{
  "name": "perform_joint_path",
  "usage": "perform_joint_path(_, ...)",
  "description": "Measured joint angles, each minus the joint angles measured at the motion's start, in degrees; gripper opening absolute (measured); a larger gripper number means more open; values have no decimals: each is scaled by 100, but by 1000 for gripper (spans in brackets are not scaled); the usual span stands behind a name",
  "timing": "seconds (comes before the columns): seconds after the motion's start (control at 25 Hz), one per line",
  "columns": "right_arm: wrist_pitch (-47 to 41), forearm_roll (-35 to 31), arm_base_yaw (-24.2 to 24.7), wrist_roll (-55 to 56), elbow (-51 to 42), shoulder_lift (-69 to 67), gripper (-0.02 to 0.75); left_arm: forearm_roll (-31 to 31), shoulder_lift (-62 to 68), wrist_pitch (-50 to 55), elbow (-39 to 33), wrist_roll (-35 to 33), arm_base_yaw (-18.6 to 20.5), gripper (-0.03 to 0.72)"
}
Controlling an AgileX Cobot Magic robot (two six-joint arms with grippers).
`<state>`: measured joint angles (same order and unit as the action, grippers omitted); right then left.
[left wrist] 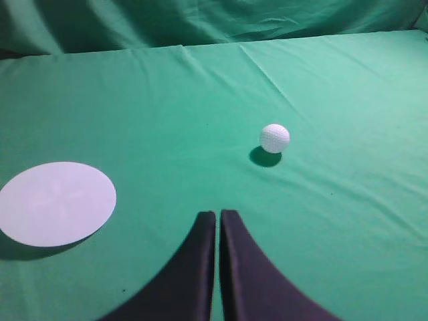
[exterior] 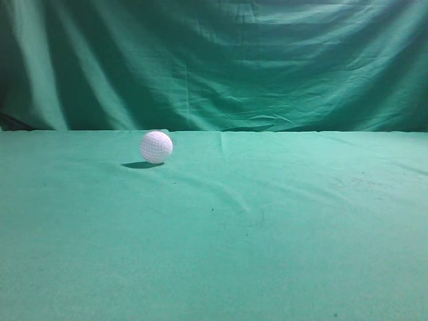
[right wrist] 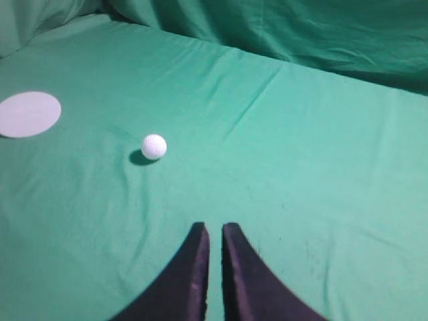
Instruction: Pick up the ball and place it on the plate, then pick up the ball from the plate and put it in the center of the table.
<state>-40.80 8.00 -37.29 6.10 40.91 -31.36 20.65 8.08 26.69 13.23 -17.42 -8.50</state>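
At bottom center of the left wrist view, left gripper (left wrist: 218,217) clenched, jaws nearly touching, grasping nothing; same for right gripper (right wrist: 214,231) at bottom center of the right wrist view, narrow slit only, empty. Likely first step: pick not yet begun. Best done by opening jaws wide first, coming down straight over the ball (left wrist: 275,137), closing slowly across its middle, since round and prone to roll on creased cloth. Further up, right of center in left wrist view: ball small, white, dimpled, resting on the table (left wrist: 348,221), dark shadow at lower left. Plate (left wrist: 56,202) at lower left, flat, white, empty, well apart from ball. Backdrop drape (exterior: 214,60) along top.
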Motion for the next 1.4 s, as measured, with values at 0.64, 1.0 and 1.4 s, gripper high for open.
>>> perform_joint_path(0.64,2607,0,0,891,-2744,1074,65,87,0,-608,-580,85,0,0)
perform_joint_path(1.0,2909,0,0,917,-3111,1074,65,87,0,-608,-580,85,0,0)
perform_joint_path(1.4,2524,589,10,885,-3114,1142,65,87,0,-608,-580,85,0,0)
